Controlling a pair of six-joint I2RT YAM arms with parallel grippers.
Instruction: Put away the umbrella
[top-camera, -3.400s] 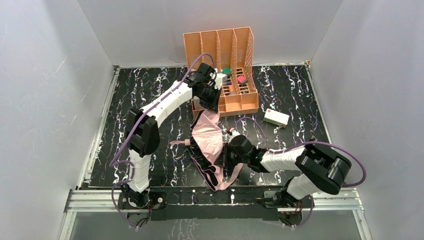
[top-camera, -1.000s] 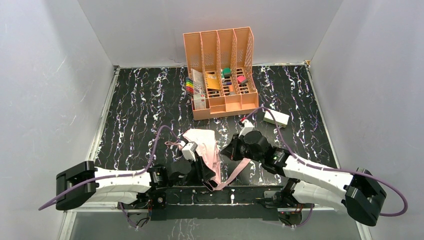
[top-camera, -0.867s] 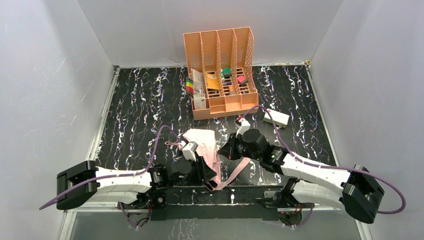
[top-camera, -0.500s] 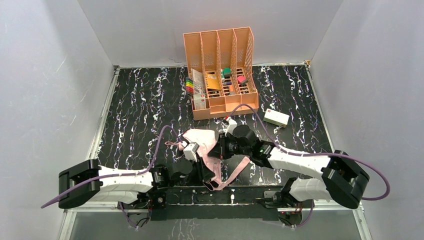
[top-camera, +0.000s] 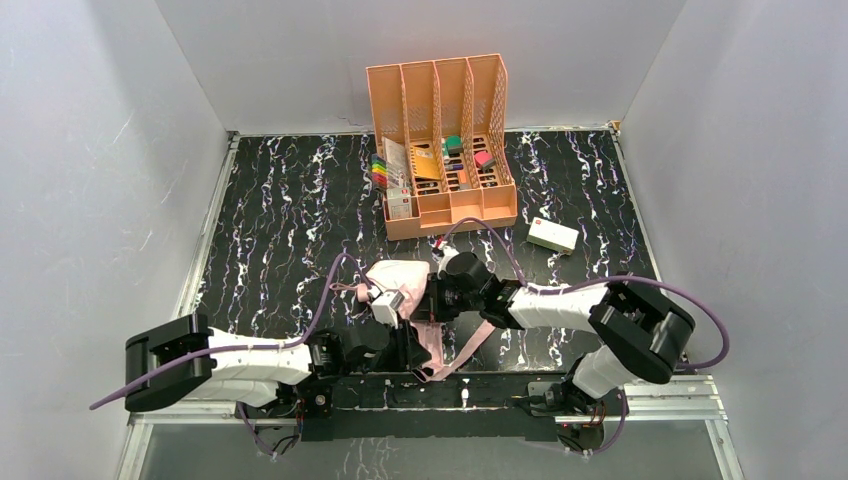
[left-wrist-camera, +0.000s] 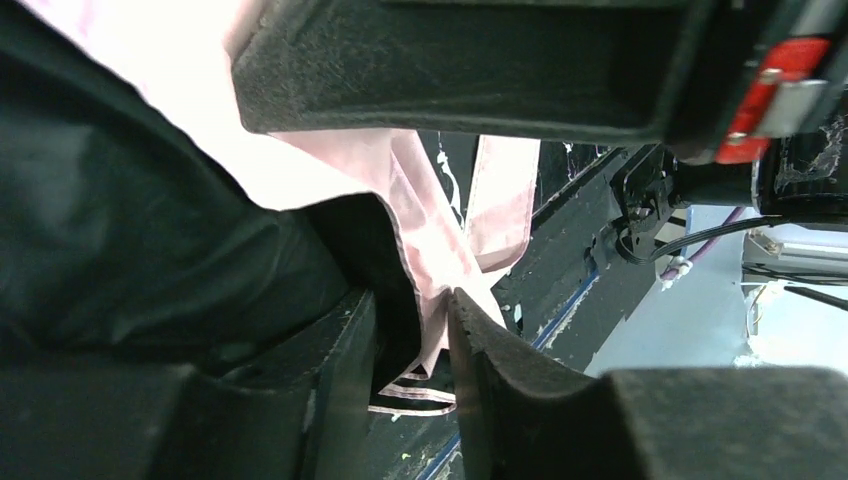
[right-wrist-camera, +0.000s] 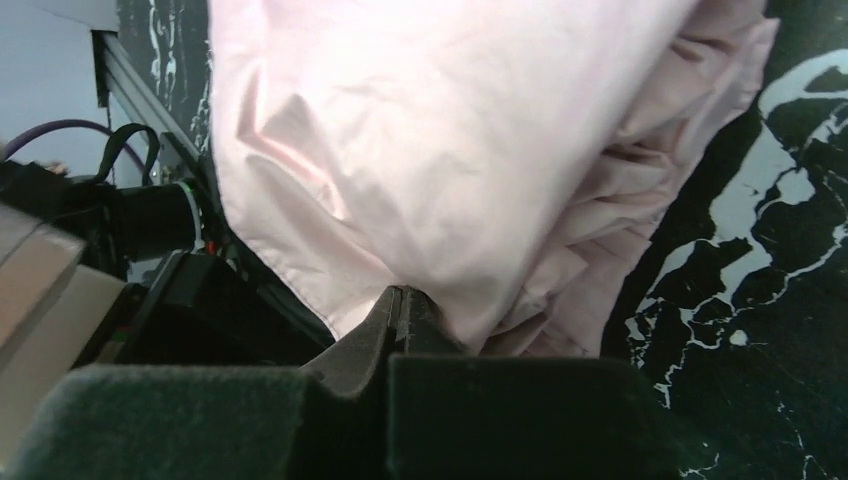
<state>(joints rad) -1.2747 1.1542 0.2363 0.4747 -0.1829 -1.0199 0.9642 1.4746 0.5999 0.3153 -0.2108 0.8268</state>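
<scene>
Marbled table (top-camera: 280, 220), crumpled pink-black umbrella (top-camera: 405, 275).

umbrella (top-camera: 405, 275) front-centre, organiser (top-camera: 452, 215) behind it, box (top-camera: 553, 235) front-rt of organiser

arms (top-camera: 250, 358): white shells, black joints | cables (top-camera: 318, 300): purple | jaws: black (padded)

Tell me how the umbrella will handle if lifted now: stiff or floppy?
Probably floppy: the umbrella canopy lies crumpled, limp on the table. Likely light, being thin creased fabric. Its loose strap may trail and snag.
</scene>
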